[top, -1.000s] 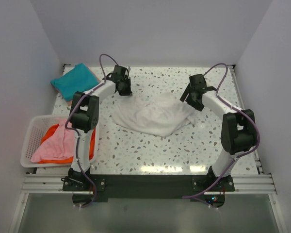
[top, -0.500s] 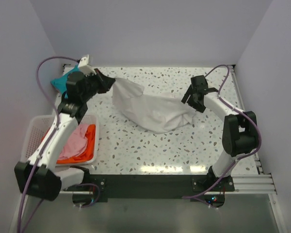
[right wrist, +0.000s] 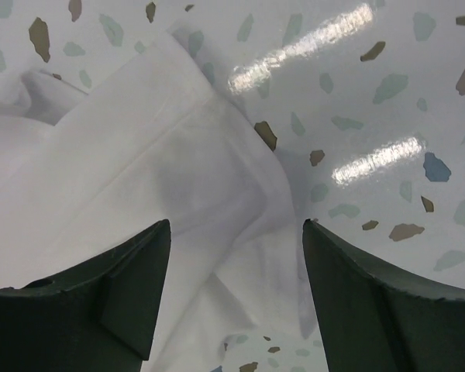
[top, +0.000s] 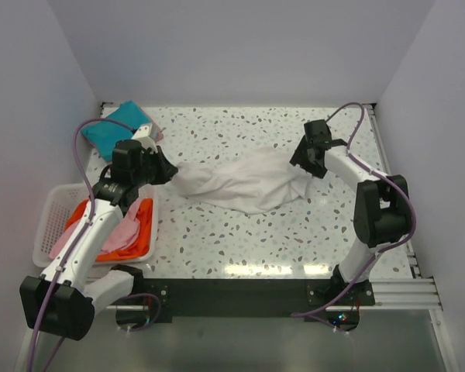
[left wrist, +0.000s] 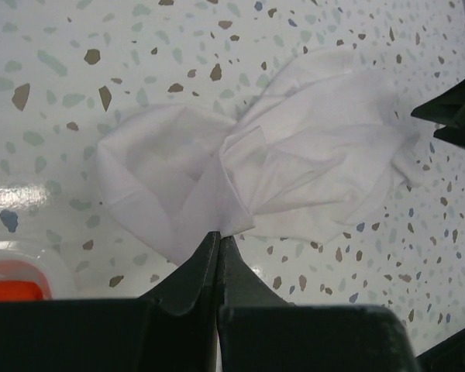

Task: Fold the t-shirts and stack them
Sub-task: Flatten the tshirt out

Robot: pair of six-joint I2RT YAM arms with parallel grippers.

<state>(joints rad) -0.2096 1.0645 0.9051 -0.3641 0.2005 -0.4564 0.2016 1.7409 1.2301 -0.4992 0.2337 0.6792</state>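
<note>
1. Plainly, the white t-shirt [top: 244,182] lies crumpled in one long bunch across the middle of the surface [top: 256,240], running from near the left edge towards the right edge. Its sleeves and collar are lost in the folds.
2. At the shirt's left end, the left tool [top: 167,172] is pressed together, pinching a gathered point of the white cloth. From the left wrist, the cloth fans away from the closed fingertips [left wrist: 218,236]. That end is lifted clear of the surface.
3. At the shirt's right end, close to the right edge, the right tool [top: 304,159] stands spread wide. Seen from the right wrist [right wrist: 236,232], a folded hem lies between its two fingers [right wrist: 132,294]. Whether either finger touches the cloth is hard to make out.
4. A teal t-shirt [top: 118,132] sits folded in the far left corner, well apart from the white one, with a cable looping across part of it.
5. A white basket [top: 46,213] rests by the left edge towards the near corner. It holds a pink t-shirt [top: 124,232] and an orange t-shirt [top: 143,225], heaped together.
6. The left arm [top: 85,232] crosses over the basket and hides much of that heap, so the shape of either shirt is unclear.
</note>
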